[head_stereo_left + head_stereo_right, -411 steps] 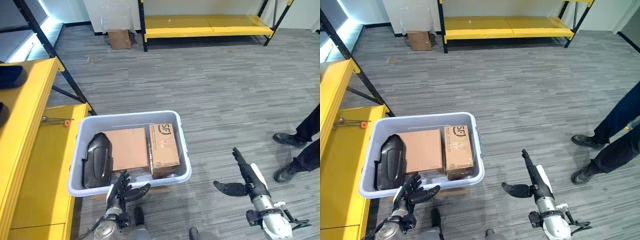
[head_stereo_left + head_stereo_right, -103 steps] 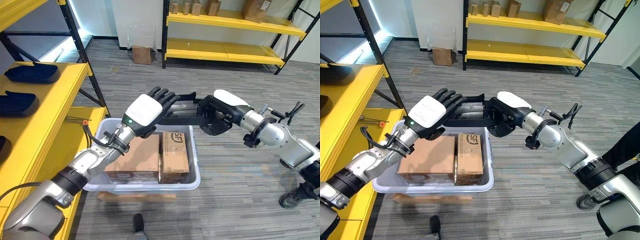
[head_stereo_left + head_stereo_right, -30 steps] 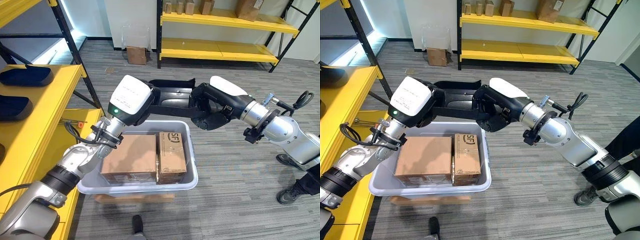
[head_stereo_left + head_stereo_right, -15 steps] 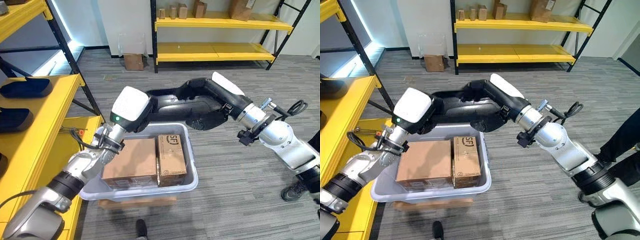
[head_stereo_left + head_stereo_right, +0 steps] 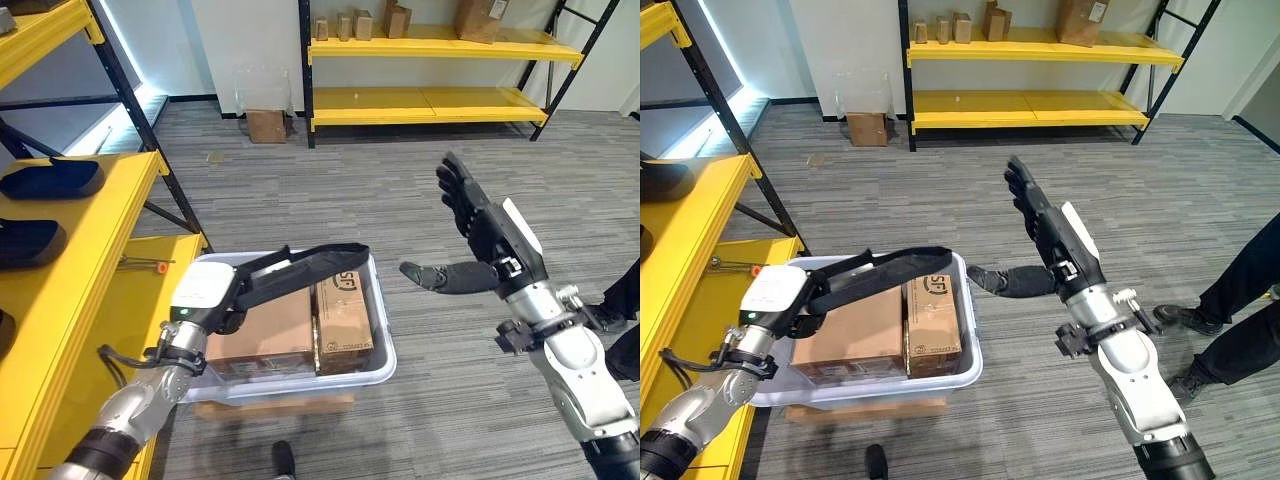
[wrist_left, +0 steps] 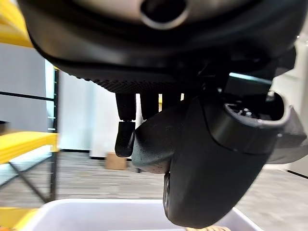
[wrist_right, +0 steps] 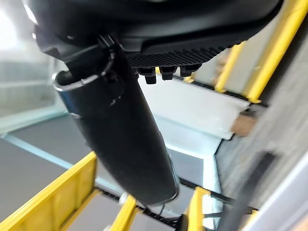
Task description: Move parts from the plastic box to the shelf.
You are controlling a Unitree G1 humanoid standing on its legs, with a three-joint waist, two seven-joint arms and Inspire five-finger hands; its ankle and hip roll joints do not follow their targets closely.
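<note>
Black part (image 5: 300, 268) seemingly gripped, left hand (image 5: 205, 296)

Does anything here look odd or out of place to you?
Yes. The long black part sticks out at a slant over the plastic box, held at one end only by the left hand. The right hand hangs open, away from it.
</note>
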